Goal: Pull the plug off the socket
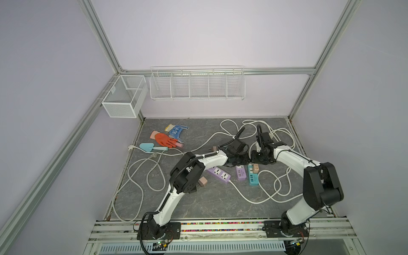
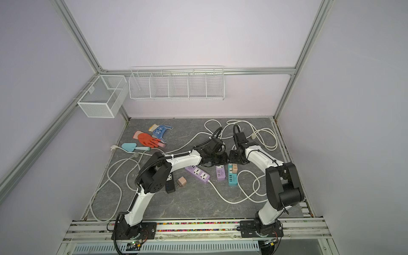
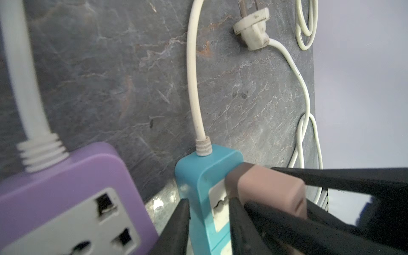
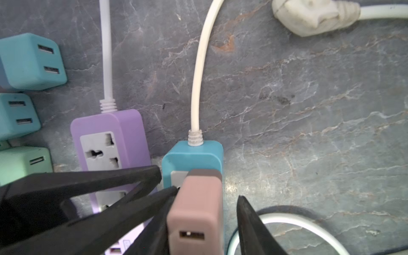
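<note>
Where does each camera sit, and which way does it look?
Both top views: high at the front, facing down onto the table; both arms show.
Left wrist: on the left arm, facing the teal power strip; left hand shows.
Right wrist: on the right arm, facing the pink charger; right hand shows.
Both wrist views share strip and charger.

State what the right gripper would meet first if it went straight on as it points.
Likely the teal power strip: the right gripper straddles the pink plug, pointing down at it. One fingertip may miss the edge and meet the table; depth unclear.
</note>
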Controlling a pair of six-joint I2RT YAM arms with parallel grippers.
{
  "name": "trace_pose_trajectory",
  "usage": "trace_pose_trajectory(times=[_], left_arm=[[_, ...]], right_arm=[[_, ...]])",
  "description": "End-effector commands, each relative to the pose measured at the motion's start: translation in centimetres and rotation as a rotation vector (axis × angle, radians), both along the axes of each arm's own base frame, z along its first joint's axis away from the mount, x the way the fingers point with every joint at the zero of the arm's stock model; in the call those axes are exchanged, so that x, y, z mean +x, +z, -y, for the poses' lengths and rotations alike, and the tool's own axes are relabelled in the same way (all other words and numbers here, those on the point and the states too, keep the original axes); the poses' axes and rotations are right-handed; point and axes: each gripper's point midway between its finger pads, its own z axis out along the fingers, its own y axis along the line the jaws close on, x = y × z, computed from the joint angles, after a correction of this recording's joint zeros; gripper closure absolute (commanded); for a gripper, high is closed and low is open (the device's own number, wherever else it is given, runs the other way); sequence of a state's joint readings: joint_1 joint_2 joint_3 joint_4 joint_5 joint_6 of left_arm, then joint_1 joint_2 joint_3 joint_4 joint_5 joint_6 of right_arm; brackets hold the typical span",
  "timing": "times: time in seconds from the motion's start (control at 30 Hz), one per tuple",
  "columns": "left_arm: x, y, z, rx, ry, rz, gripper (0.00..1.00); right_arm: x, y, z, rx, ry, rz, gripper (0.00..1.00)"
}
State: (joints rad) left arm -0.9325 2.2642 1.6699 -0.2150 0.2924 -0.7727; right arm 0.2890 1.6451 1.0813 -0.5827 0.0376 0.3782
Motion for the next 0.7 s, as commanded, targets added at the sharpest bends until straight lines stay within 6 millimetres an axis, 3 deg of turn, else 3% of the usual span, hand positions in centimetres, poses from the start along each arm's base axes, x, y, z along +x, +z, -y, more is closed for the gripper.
trace_pose_trajectory(times=[0.0,0.37,0.67], left_arm=[[-1.12,-4.03,-1.3,0.101,-0.008,-0.048,0.67],[-1.01,-4.57,-1.9,0.12,0.021,-0.044,0.67],[-1.08,-4.61,-2.07,0.118,0.032,-0.044,0.68]], right_arm=[[0.45,-0.69,-0.8,-0.002,0.006,-0.009,0.54],[0.52,-1.6,-0.82,-0.022,0.02,-0.028,0.59],[0.54,-1.1,-0.76,-0.031,0.03,-0.01,0.67]])
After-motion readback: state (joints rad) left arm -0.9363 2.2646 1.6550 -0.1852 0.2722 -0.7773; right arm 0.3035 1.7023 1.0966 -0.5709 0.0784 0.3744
